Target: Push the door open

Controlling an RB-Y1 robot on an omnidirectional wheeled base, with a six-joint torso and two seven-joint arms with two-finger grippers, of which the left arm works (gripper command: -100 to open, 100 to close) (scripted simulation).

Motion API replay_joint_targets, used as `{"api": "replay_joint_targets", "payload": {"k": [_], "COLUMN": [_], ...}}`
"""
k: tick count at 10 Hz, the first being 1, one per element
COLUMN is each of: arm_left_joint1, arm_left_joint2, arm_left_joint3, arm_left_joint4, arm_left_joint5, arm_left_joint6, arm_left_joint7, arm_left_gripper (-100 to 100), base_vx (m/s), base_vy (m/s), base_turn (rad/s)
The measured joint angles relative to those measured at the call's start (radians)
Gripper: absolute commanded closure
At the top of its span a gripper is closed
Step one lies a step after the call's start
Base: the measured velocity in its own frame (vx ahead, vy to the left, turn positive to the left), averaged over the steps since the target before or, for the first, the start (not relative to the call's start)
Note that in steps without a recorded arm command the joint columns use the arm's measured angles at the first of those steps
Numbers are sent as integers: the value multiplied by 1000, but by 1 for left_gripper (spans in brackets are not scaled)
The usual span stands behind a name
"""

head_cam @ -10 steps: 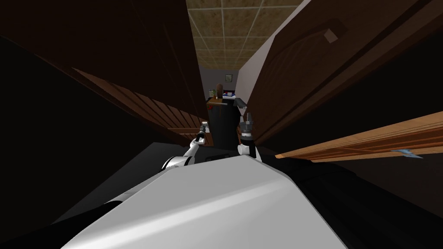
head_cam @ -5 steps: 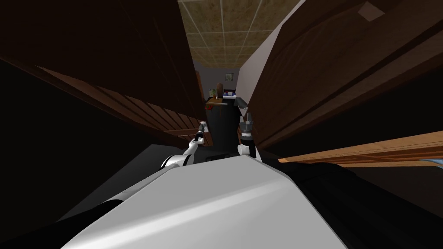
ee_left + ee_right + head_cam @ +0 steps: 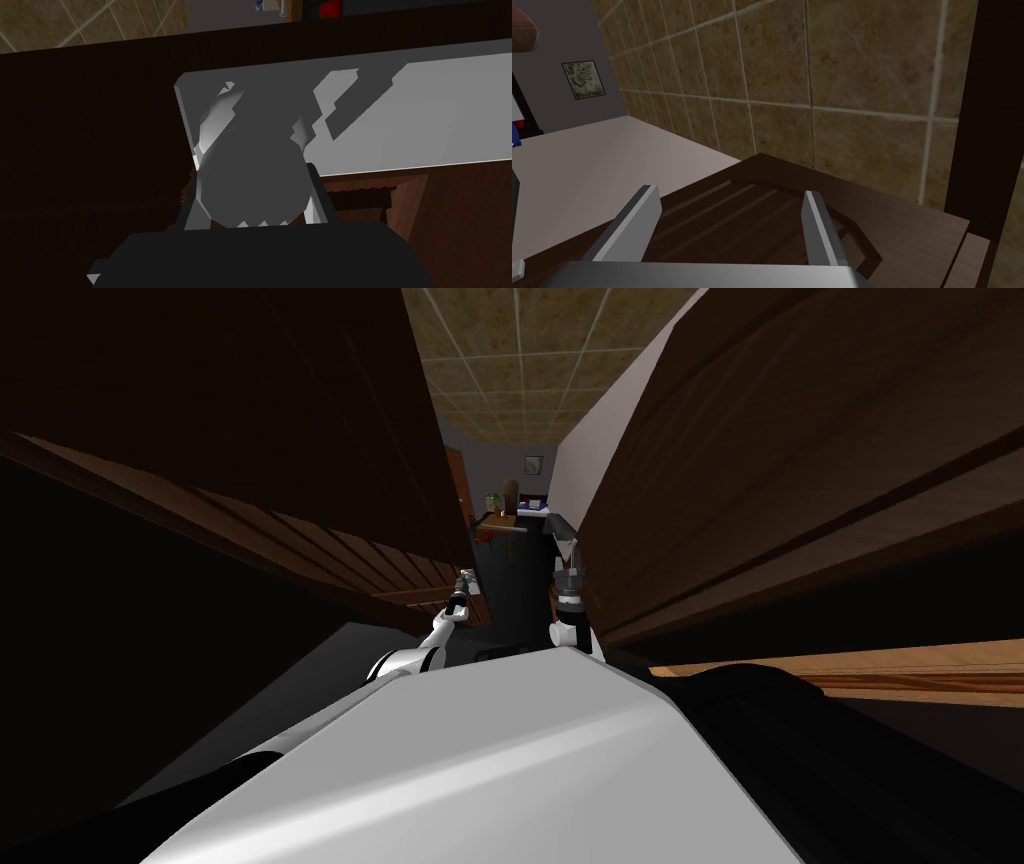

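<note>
Tiled ceiling (image 3: 520, 368) shows through the gap ahead. The door (image 3: 340, 553) stands left; the left gripper (image 3: 463, 586) is clamped on its grey knob (image 3: 250, 150). The right gripper (image 3: 729, 192), fingers apart, hangs beside the right panel (image 3: 760, 488). Both brown faces splay wider than a second ago: the base has advanced, so the opening likely suffices.

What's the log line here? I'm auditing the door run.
left gripper: shut on grey handle | right gripper: open, facing dark brown panel | door: partly open
</note>
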Motion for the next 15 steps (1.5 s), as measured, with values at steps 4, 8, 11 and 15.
{"api": "replay_joint_targets", "payload": {"k": [4, 8, 11, 15], "arm_left_joint1": [-9, -9, -10, -13], "arm_left_joint2": [21, 30, 21, 9], "arm_left_joint3": [49, 68, 67, 66], "arm_left_joint4": [29, 25, 15, 13], "arm_left_joint5": [19, 26, 28, 29], "arm_left_joint6": [-4, -12, -3, 2], "arm_left_joint7": [-16, -20, -18, -18], "arm_left_gripper": [100, -100, -100, -100], "base_vx": [202, -78, -237, -119], "base_vy": [-119, -48, -64, -62], "base_turn": [91, 25, 36, 10]}}
